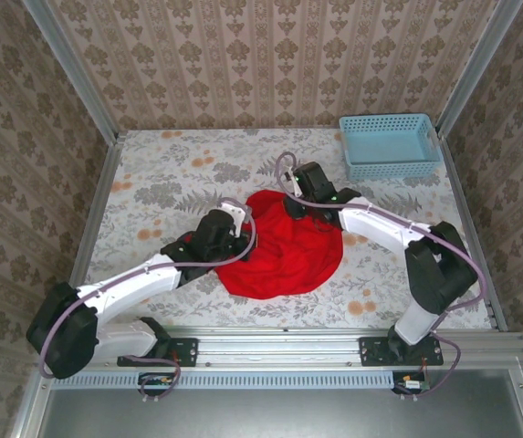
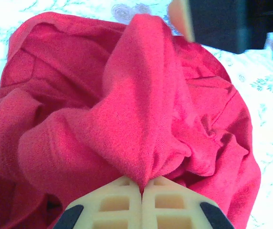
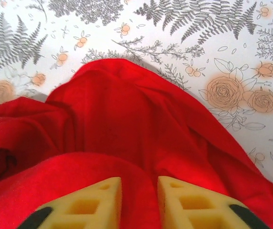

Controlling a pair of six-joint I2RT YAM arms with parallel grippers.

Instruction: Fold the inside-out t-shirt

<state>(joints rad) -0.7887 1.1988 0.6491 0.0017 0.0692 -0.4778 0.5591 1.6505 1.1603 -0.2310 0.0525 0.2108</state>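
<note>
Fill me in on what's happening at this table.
Two robot arms are working on a red t-shirt that lies crumpled, not yet folded, in the middle of the flowered table. The left gripper is shut on a pinched-up ridge of the cloth. The right gripper sits at the shirt's far edge, jaws apart with cloth in the gap. A light-blue basket stands in the far right corner.

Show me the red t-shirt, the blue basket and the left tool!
red t-shirt point(image 1: 284, 251): top external view, middle of the crumpled cloth.
blue basket point(image 1: 393, 170): top external view, its near wall.
left tool point(image 2: 142, 187): left wrist view, where its fingertips pinch the cloth.
</note>
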